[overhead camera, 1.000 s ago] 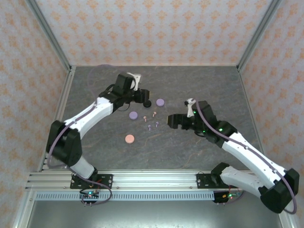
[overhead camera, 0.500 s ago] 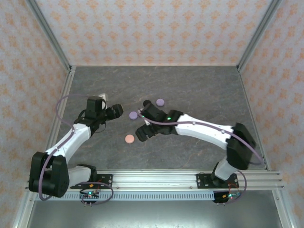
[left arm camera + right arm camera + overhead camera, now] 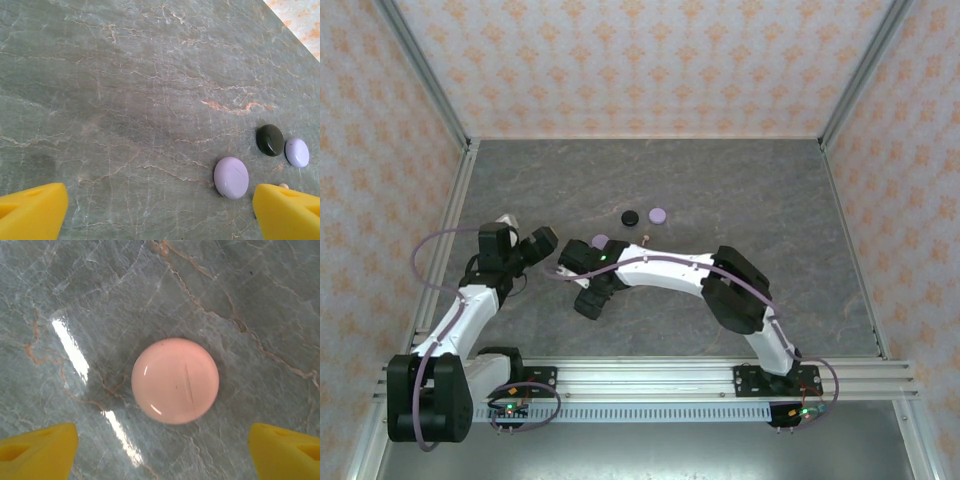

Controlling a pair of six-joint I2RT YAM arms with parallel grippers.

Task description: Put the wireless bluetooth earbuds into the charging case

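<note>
Nothing seemed inserted yet: the pink case (image 3: 175,380) lay closed on the table, untouched between the wide-open fingers of the right gripper (image 3: 162,436). The left gripper (image 3: 157,197) was open and empty too. 1 tiny earbud (image 3: 646,238) lay loose near a purple case (image 3: 600,241).

Bare counter (image 3: 750,180) lies open across the back and right. The right arm (image 3: 660,268) bars the middle; a black disc (image 3: 630,217), a far purple disc (image 3: 658,214) and a near purple disc (image 3: 600,241) cluster just behind it.
</note>
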